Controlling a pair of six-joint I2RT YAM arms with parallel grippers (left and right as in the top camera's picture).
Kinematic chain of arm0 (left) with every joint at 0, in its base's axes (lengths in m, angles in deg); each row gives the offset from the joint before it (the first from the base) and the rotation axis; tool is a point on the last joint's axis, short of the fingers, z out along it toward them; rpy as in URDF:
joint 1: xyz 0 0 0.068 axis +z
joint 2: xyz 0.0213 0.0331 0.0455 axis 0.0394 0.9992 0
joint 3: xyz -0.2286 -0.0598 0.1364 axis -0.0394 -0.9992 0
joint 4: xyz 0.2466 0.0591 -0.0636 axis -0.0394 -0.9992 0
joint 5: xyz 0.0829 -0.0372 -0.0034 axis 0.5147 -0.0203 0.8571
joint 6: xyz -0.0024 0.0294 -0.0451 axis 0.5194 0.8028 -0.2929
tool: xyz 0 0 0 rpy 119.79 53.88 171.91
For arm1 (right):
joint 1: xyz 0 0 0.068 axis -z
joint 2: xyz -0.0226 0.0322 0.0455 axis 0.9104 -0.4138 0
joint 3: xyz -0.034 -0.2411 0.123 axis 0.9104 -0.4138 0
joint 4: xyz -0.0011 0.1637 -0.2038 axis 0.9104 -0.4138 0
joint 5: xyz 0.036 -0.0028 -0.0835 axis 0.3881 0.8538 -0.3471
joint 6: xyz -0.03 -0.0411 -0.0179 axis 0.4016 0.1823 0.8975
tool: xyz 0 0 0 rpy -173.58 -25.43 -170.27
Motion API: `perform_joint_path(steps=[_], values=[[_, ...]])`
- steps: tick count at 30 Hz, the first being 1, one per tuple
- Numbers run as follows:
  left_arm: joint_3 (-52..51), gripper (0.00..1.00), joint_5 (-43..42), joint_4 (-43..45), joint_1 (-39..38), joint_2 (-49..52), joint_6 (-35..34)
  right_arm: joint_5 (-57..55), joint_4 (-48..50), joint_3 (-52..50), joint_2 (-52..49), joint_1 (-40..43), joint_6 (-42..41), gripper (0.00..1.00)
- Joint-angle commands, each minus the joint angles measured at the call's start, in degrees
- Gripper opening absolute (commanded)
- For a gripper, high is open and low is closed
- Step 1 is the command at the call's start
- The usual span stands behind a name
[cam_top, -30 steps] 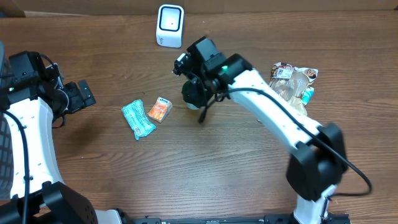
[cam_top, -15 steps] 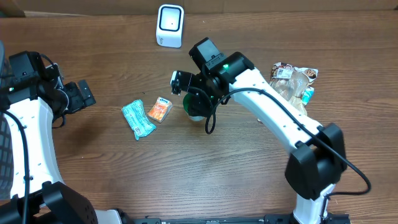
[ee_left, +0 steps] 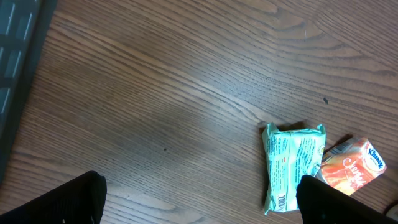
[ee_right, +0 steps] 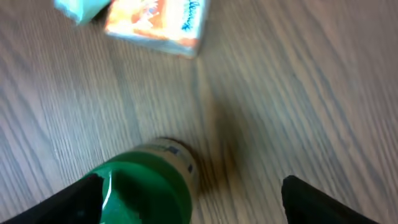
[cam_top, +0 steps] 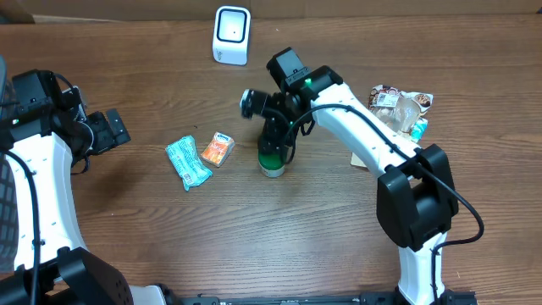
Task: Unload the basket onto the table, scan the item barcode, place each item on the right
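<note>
You're at a robotics lab bench dressed up as a shop checkout. The wood-grain table (cam_top: 169, 246) carries a white barcode scanner (cam_top: 231, 35) at 12 o'clock. Small retail goods sit near the centre: a teal packet (cam_top: 187, 162), an orange tissue pack (cam_top: 217, 149) and a green-capped bottle (cam_top: 272, 162). Snack packets (cam_top: 398, 108) are heaped at 2 o'clock. The left arm (cam_top: 38, 174) stands at 9 o'clock, the right arm (cam_top: 366, 135) at 4.

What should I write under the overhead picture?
Right gripper open over an upright green-topped bottle, teal packet and orange pack nearby.
</note>
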Motion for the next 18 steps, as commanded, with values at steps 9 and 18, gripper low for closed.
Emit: perform_joint_path(steps=[9, 18], values=[[0.8, 1.0, 0.2, 0.0, 0.2, 0.2, 1.5, -12.3, -10.5, 7.5, -0.7, -2.4, -65.1, 1.0], [0.8, 1.0, 0.2, 0.1, 0.2, 0.2, 1.5, -17.7, -6.9, -0.6, -0.7, -6.3, -71.4, 1.0]])
